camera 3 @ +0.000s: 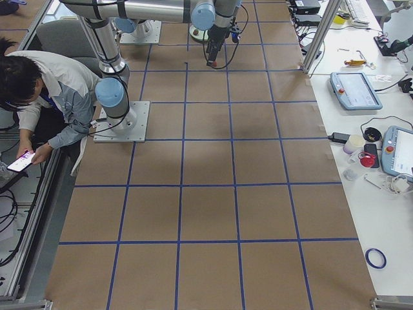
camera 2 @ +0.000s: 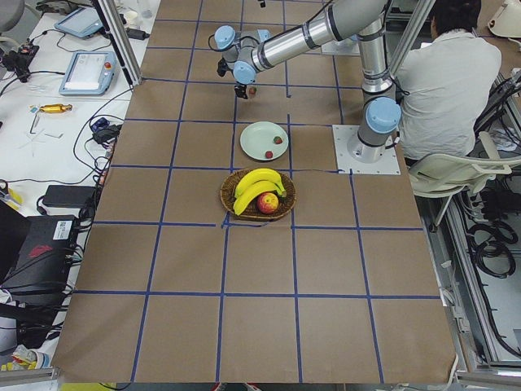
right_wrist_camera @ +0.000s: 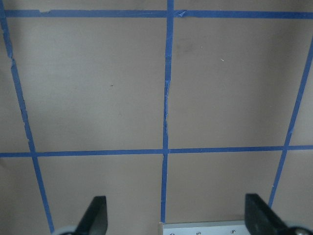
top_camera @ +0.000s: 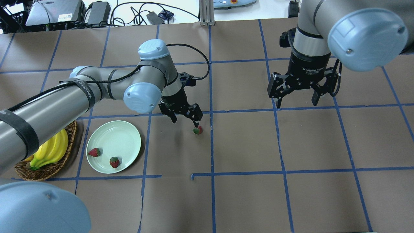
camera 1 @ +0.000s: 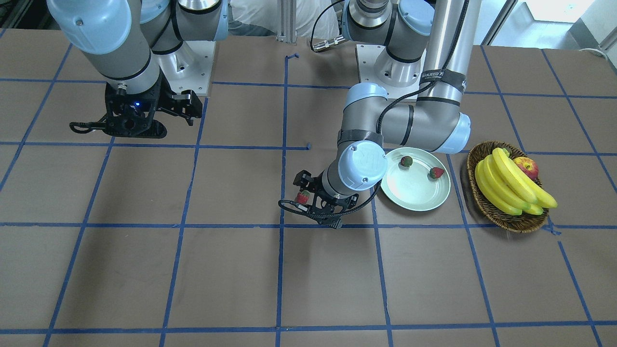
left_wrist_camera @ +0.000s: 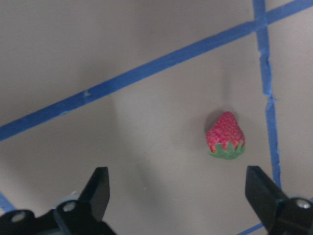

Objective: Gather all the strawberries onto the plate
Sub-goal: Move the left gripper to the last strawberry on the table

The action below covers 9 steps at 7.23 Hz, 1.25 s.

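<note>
Two strawberries (top_camera: 94, 152) (top_camera: 114, 161) lie in the pale green plate (top_camera: 116, 136); the third strawberry (top_camera: 197, 130) lies outside it.

The left arm (top_camera: 48, 106) stretches forward, left gripper (top_camera: 186, 122) low, fingers (top_camera: 195, 117) apart; the right gripper (top_camera: 297, 103) hangs raised, likewise spread.

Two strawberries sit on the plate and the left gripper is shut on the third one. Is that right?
Not quite. Two strawberries do sit on the plate, but the left gripper is open, not shut. The left wrist view shows the third strawberry lying on the table between the spread fingers, not gripped.
</note>
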Tool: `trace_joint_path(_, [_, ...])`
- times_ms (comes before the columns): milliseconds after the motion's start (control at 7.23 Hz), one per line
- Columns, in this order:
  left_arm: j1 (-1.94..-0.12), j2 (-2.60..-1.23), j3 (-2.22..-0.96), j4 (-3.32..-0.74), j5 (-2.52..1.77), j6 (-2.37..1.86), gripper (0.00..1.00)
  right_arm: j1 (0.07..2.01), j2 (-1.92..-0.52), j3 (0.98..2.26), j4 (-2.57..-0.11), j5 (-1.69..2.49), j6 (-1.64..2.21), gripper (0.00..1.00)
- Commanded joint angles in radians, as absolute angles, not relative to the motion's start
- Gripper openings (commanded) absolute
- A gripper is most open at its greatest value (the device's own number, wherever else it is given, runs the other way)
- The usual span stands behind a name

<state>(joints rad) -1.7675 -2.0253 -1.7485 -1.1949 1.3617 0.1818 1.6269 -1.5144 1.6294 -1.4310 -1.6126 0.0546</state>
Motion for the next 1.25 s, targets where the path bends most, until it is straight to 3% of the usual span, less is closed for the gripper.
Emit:
trace_joint_path(0, [-1.798,-2.042,-1.749,-1.193,1.359,0.161,0.97,1.628,-1.516,1.647,-1.436,-1.614,0.064,1.00])
trace_joint_path(138, [-1.810,-2.054,-1.749,-1.174,1.359,0.153,0.94,1.628,-1.516,1.647,-1.436,-1.614,0.063,1.00])
trace_joint_path(415, [-1.813,-2.066,-1.749,-1.143,1.359,0.153,0.73,1.628,-1.516,1.647,-1.433,-1.614,0.063,1.00])
trace_joint_path(830, [-1.825,-2.071,-1.749,-1.114,1.359,0.129,0.70,1.629,-1.516,1.647,-1.433,-1.614,0.064,1.00])
trace_joint_path(969, [-1.825,-2.072,-1.749,-1.114,1.359,0.130,0.53,1.629,-1.514,1.647,-1.434,-1.612,0.063,1.00])
trace_joint_path(1107, [-1.825,-2.074,-1.749,-1.114,1.365,0.140,0.21,1.629,-1.514,1.649,-1.434,-1.612,0.064,1.00])
